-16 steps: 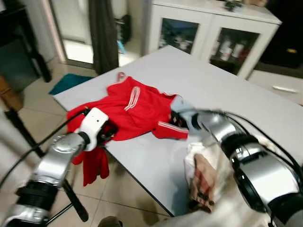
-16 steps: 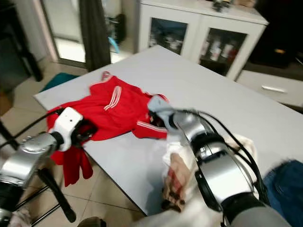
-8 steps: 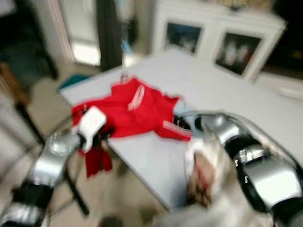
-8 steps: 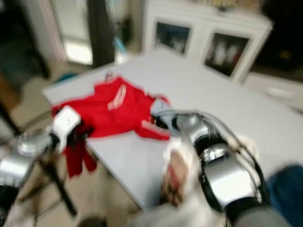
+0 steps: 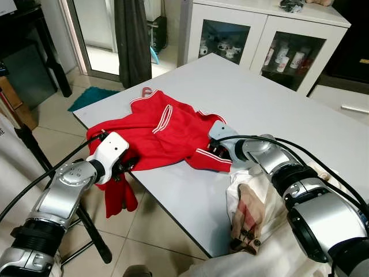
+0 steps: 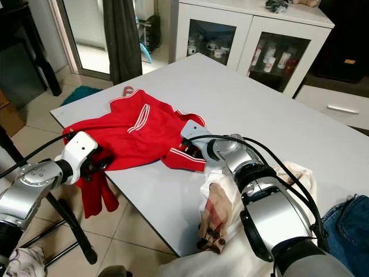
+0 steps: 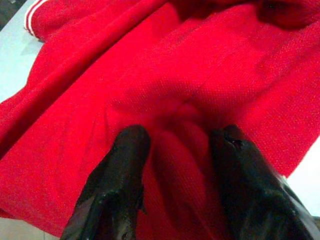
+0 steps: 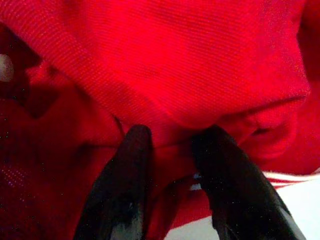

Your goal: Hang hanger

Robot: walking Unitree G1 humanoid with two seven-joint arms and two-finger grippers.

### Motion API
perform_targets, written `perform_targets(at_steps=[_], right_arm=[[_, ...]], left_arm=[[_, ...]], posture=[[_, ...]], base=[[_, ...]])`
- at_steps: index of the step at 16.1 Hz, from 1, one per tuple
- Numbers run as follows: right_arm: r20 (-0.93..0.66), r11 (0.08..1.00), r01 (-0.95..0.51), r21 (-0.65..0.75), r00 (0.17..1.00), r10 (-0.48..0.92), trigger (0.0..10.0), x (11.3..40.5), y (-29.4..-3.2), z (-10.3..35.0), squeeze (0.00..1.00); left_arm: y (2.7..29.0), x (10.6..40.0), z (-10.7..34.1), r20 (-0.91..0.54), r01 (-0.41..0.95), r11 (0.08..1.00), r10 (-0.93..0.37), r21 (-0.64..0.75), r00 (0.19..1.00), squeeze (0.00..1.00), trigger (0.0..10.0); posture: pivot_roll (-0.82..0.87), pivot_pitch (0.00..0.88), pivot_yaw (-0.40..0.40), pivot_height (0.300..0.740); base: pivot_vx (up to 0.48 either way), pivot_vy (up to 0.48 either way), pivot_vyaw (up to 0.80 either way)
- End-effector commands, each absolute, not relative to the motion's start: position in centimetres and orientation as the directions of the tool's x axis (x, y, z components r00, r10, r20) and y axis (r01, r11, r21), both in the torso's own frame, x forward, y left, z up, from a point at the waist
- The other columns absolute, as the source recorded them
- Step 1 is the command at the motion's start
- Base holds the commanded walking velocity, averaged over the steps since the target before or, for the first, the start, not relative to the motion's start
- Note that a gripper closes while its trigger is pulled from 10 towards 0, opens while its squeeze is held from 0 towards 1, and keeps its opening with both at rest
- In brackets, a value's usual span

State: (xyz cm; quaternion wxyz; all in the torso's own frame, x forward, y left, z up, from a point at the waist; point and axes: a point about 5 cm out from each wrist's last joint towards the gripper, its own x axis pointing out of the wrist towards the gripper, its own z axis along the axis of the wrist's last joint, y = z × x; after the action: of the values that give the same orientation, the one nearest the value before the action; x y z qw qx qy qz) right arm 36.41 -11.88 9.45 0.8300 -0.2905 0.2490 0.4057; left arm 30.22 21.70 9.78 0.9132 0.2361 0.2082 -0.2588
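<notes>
The left gripper (image 7: 177, 145) pinches a raised fold of the red jacket (image 5: 161, 135) between its two black fingers (image 7: 122, 170), the cloth bunched up in the gap. Seen from the head, this gripper (image 5: 128, 163) sits at the near left corner of the white table (image 5: 277, 109), where the jacket spills over the edge and one red sleeve (image 5: 118, 196) hangs down toward the tiled floor (image 5: 144, 231).

The right gripper (image 8: 172, 150) likewise clamps a ridge of red fabric, its fingers (image 8: 127, 175) pressed on either side of a fold, with a white stripe and a bit of table showing just beneath. From the head it (image 5: 214, 145) lies at the jacket's right side, beside the white-striped cuff (image 5: 210, 157).

The jacket is spread crumpled across the table's left part, with white stripes on its shoulder and a red loop at the collar (image 5: 146, 91) that may be a hanger's hook, though I cannot tell.

A beige garment with plaid lining (image 5: 249, 213) drapes over the near table edge, under the right arm. Blue denim (image 6: 349, 222) lies at the far right. A black stand leg (image 5: 92, 231) slants beneath the left arm. Beyond the table stand a white glass-door cabinet (image 5: 259, 34) and a dark curtain (image 5: 131, 40).
</notes>
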Motion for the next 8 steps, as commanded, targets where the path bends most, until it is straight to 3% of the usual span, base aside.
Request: perform_targets(at_steps=[1, 4, 5, 6, 7, 8], right_arm=[[-0.701, 0.494, -0.835, -0.243, 0.503, 0.505, 10.0, 35.6, -12.3, 8.0, 0.00], [-0.707, 0.473, -0.853, -0.220, 0.473, 0.526, 10.0, 35.3, -12.1, 7.8, 0.00], [-0.350, 0.503, -0.863, -0.037, 0.483, 0.803, 10.0, 37.2, -8.6, 14.0, 0.00], [-0.149, 0.495, -0.869, 0.017, 0.487, 0.860, 10.0, 37.7, -7.5, 16.9, 0.00], [-0.137, 0.504, -0.863, 0.009, 0.499, 0.856, 10.0, 37.7, -7.4, 16.9, 0.00], [-0.050, 0.577, -0.816, 0.015, 0.576, 0.816, 10.0, 37.9, -7.1, 17.2, 0.00]], left_arm=[[22.0, 29.5, 8.1, -0.578, 0.589, 0.747, -0.345, 0.307, 0.739, 0.00, 10.0], [22.0, 29.5, 8.1, -0.579, 0.597, 0.737, -0.348, 0.316, 0.737, 0.00, 10.0], [21.1, 31.2, 12.2, -0.363, 0.502, 0.722, -0.359, 0.475, 0.860, 0.00, 10.0], [20.8, 31.7, 14.3, -0.222, 0.410, 0.741, -0.345, 0.532, 0.912, 0.00, 10.0], [20.9, 31.7, 14.5, -0.200, 0.388, 0.753, -0.334, 0.532, 0.921, 0.00, 10.0], [21.5, 31.5, 15.5, -0.085, 0.287, 0.836, -0.280, 0.469, 0.956, 0.00, 10.0]], posture=[[0.15, 0.029, -0.059, 0.740], [0.15, 0.029, -0.059, 0.740], [0.17, 0.011, -0.068, 0.740], [0.18, 0.011, -0.070, 0.740], [0.18, 0.011, -0.070, 0.740], [0.18, 0.011, -0.070, 0.740]], base=[[0.000, 0.000, 0.00], [0.000, 0.000, 0.00], [0.000, 0.000, 0.00], [0.000, 0.000, 0.00], [0.000, 0.000, 0.00], [0.000, 0.000, 0.00]])
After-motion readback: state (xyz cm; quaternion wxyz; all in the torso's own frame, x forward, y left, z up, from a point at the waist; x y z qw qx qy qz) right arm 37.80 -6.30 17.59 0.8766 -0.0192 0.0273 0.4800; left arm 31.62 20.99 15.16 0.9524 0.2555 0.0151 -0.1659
